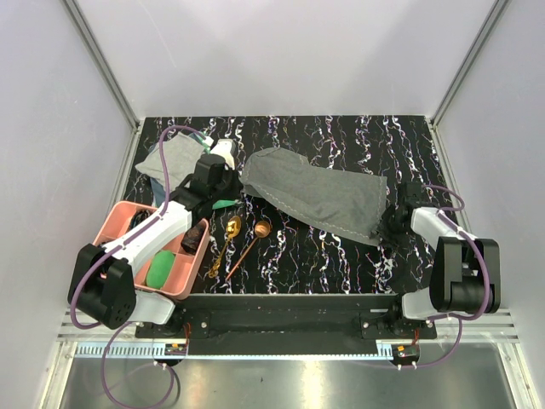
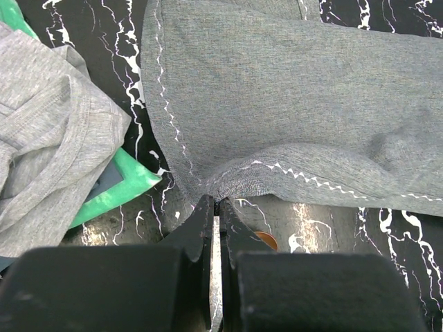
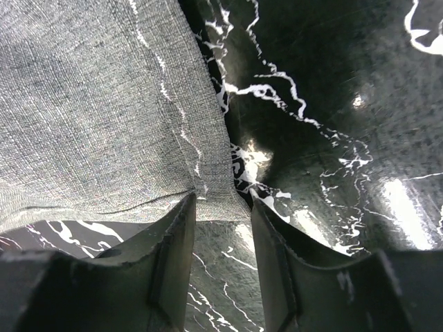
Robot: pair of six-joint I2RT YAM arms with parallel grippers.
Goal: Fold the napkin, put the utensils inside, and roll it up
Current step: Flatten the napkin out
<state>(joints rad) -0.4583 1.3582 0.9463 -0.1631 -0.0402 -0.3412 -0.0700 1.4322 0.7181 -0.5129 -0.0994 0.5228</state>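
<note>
The napkin [image 1: 315, 198] stretches lengthwise from arm to arm, its left end pinched in the closed left gripper [image 2: 217, 202] and its right corner lying between the right gripper's [image 3: 221, 202] half-parted fingers.

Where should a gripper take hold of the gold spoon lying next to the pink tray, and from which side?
Probably mid-handle, straight down from above, fingers across the handle. The gold spoon lies flat on the table, so nothing can slip under it; its handle is slim and straight, while the bowl is round. The copper spoon lies close beside it, so keep the fingers narrow.
</note>
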